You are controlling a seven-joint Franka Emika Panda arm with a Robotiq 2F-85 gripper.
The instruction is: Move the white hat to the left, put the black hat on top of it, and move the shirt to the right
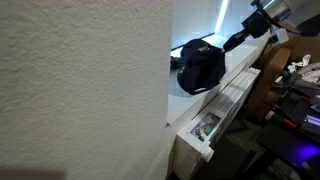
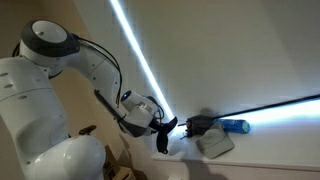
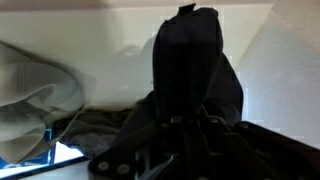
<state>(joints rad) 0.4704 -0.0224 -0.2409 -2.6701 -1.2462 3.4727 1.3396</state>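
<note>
The black hat point(image 3: 195, 65) hangs in my gripper point(image 3: 190, 125), which is shut on its cloth and fills the middle of the wrist view. In an exterior view the black hat point(image 1: 200, 65) dangles above the white surface at the end of the arm. The white hat point(image 3: 30, 100) lies at the left of the wrist view, apart from the gripper, and also shows as a pale lump point(image 2: 215, 144) on the surface. A dark grey cloth, probably the shirt point(image 3: 95, 125), lies between the white hat and the gripper. The fingertips are hidden in the black cloth.
A bright blue item point(image 2: 237, 127) lies beside the white hat. A large white wall point(image 1: 80, 80) blocks much of an exterior view. A drawer-like white edge point(image 1: 215, 110) runs along the surface, with cluttered equipment point(image 1: 295, 90) beyond it.
</note>
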